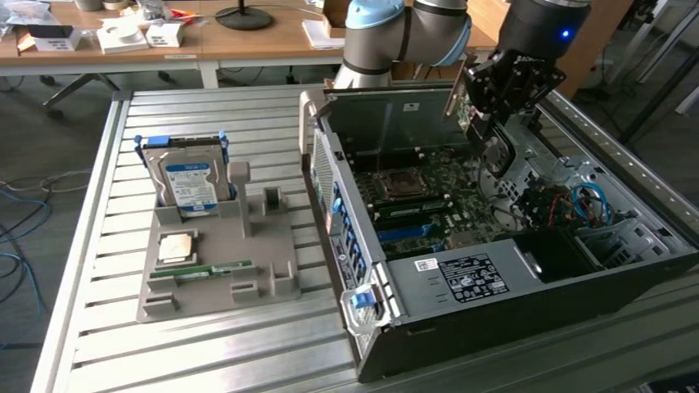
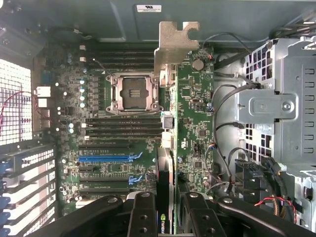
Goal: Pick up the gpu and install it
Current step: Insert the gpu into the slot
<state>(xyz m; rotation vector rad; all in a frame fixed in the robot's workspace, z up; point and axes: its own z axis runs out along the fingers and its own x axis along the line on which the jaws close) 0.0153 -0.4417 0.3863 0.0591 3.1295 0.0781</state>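
The big black computer box [image 1: 470, 303] lies on its side with its open side up, so there is a wide hole to reach into. Its thin metal walls stand all round the green board [image 1: 437, 188] at the bottom.

The gripper [image 1: 493, 110] hangs over the far end of the box, toward the exterior view's right. Its black fingers [image 2: 143, 212] are squeezed tight on the gpu [image 1: 464, 98]. The card is thin and flat, and it hangs with one edge pointing down, up above the board and not touching it.

From the wrist view the gpu [image 2: 164, 177] looks like a dark, skinny strip between the two fingers. Its shiny metal end plate has a bent, notched shape. Under it are long dark slots and one blue slot [image 2: 106, 158]. The square silver socket [image 2: 133, 91] is on one side of the card. The grey metal cage [image 2: 276, 103], full of little holes, is on the other side, with black wires curling close by.

Beside the box, on the exterior view's left, a grey plastic holder [image 1: 273, 282] sits on the ribbed metal table [image 1: 218, 344]. A silver hard drive [image 1: 191, 176] stands up in it, and a small green memory stick [image 1: 202, 270] lies flat. Bare table is all around the holder.
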